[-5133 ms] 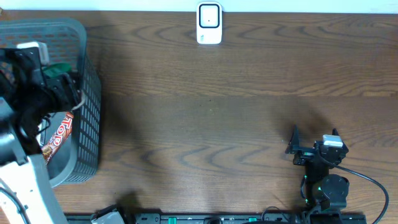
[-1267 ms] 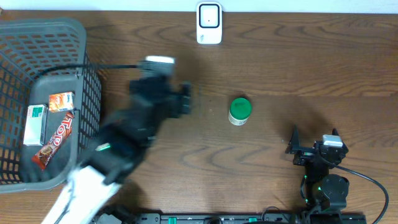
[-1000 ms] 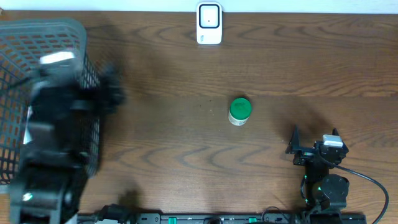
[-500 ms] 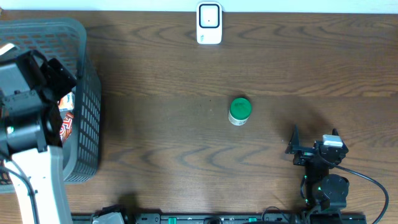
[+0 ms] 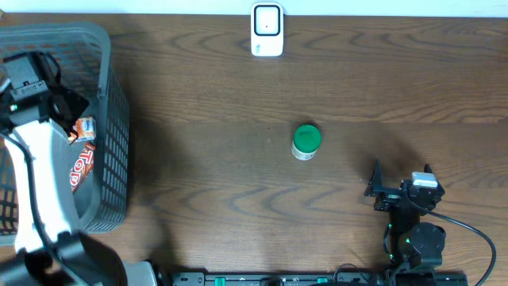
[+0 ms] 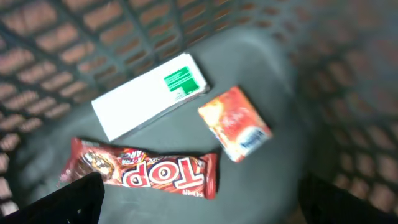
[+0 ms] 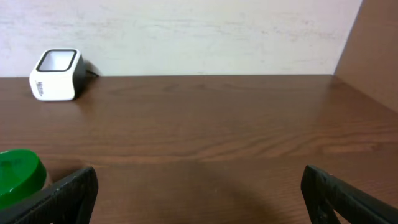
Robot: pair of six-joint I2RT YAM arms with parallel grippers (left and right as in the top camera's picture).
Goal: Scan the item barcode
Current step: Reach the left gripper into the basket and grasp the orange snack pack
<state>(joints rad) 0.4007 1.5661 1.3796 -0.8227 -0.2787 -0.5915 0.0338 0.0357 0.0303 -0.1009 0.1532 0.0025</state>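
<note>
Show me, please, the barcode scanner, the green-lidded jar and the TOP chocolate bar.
barcode scanner (image 5: pixel 267 30): overhead view, on its front window.
green-lidded jar (image 5: pixel 306 139): overhead view, on the lid.
TOP chocolate bar (image 6: pixel 163 175): left wrist view, on the lettering.

Grained wooden table (image 5: pixel 238 199), grey plastic lattice basket (image 5: pixel 115 119), glossy candy wrapper (image 6: pixel 155 175), smooth white plastic scanner (image 5: pixel 267 30).

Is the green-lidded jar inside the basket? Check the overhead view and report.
No, the jar stands on the table, well apart from the basket.
</note>
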